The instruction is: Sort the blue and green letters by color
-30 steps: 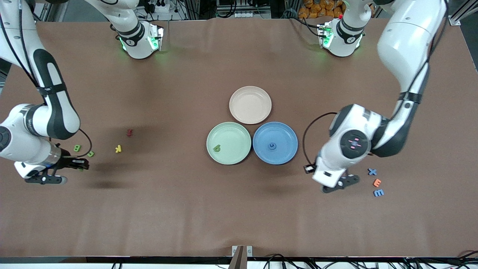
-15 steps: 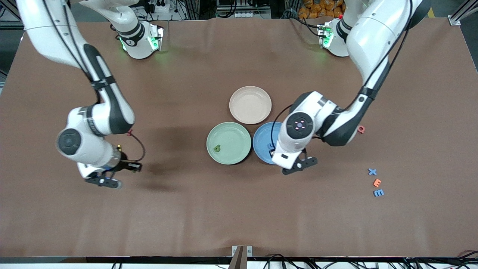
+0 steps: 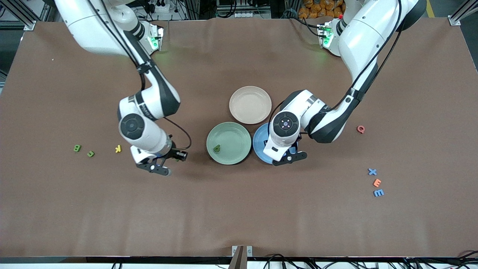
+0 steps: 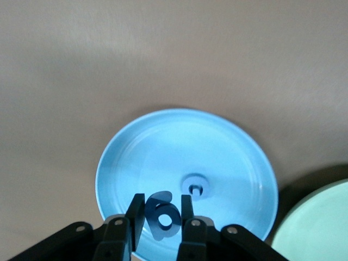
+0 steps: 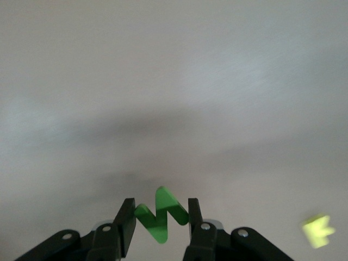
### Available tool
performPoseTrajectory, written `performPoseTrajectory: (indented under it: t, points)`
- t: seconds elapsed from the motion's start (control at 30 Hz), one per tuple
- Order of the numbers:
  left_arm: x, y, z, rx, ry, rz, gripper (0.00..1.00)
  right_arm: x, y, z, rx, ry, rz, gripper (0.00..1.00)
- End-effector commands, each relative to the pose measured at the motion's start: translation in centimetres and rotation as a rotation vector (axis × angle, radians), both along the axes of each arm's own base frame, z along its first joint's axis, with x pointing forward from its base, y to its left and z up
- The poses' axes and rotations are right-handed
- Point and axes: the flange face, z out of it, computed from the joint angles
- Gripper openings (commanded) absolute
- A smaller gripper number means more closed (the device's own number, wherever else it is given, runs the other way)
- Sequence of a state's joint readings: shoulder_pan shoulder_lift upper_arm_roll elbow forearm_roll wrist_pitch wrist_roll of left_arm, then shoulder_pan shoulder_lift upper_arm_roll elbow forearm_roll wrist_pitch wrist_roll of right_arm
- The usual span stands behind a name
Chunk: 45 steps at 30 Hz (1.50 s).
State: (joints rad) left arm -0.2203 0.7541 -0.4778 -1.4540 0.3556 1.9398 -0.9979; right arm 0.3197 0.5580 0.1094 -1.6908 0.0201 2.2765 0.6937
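Note:
My left gripper is over the blue plate, near its rim. In the left wrist view the gripper is opening around a blue g above the plate, where a small curved blue letter lies. My right gripper is over bare table between the yellow K and the green plate. In the right wrist view it is shut on a green N. A green b lies in the green plate. A green B and n lie toward the right arm's end. A blue X and E lie toward the left arm's end.
An empty beige plate stands farther from the front camera than the two coloured plates. An orange E lies between the blue X and blue E. A pink Q lies beside the left arm. The yellow K also shows in the right wrist view.
The left gripper has swung from beside the blue X and E to over the blue plate. The right gripper has moved from the green letters toward the green plate with the N.

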Motion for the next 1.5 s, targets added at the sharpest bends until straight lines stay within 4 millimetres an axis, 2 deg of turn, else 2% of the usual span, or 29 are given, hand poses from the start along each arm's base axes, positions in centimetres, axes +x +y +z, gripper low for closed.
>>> performPoseTrajectory:
  t: [0.0, 0.1, 0.2, 0.4, 0.57, 0.67, 0.7, 0.73, 0.8, 0.83, 1.0, 1.2, 1.33, 1.47]
  points:
    - [0.9, 1.9, 1.3, -0.004, 0.004, -0.011, 1.0, -1.0, 3.7, 0.2, 0.016, 0.015, -0.03, 0.16]
    - [2.9, 4.9, 1.9, -0.009, -0.002, -0.009, 1.0, -1.8, 5.9, 0.0, 0.019, 0.017, -0.03, 0.16]
    - [5.4, 10.0, 2.5, -0.014, -0.009, 0.012, 1.0, -2.5, 8.1, -0.6, 0.018, 0.022, -0.034, 0.16]
    - [8.8, 18.4, 3.1, -0.026, -0.012, -0.011, 1.0, -4.5, 12.1, -2.1, 0.012, 0.038, -0.036, 0.16]
    - [10.8, 26.6, 3.1, -0.004, -0.014, -0.078, 1.0, -5.8, 14.3, -2.9, 0.007, 0.046, -0.034, 0.18]
    - [11.4, 30.1, 2.6, 0.022, -0.01, -0.115, 1.0, -6.5, 15.2, -2.9, 0.006, 0.046, -0.022, 0.23]
    - [11.6, 30.9, 2.5, 0.027, -0.01, -0.125, 1.0, -6.4, 15.1, -2.9, 0.005, 0.045, -0.022, 0.3]
    - [11.7, 31.7, 2.5, 0.032, -0.015, -0.133, 1.0, -6.4, 15.1, -2.9, 0.005, 0.045, -0.024, 0.47]
    - [12.1, 34.1, 2.2, 0.053, -0.018, -0.146, 1.0, -6.2, 14.9, -2.8, 0.005, 0.046, -0.032, 0.9]
    - [12.2, 35.3, 1.7, 0.063, -0.018, -0.157, 1.0, -6.1, 14.7, -2.7, 0.002, 0.042, -0.033, 1.0]
    - [13.2, 38.6, -0.1, 0.071, -0.07, -0.193, 1.0, -5.4, 14.0, -2.1, -0.002, 0.024, -0.024, 1.0]
    - [14.0, 40.7, -2.9, 0.058, -0.135, -0.223, 1.0, -4.8, 13.4, -1.4, 0.002, 0.011, -0.012, 1.0]
    - [14.8, 41.2, -3.5, 0.039, -0.199, -0.224, 1.0, -2.7, 9.5, -0.9, -0.015, 0.005, 0.0, 1.0]
    - [15.2, 41.4, -3.8, 0.028, -0.236, -0.212, 1.0, -0.1, 3.9, 0.3, -0.032, 0.033, 0.027, 1.0]
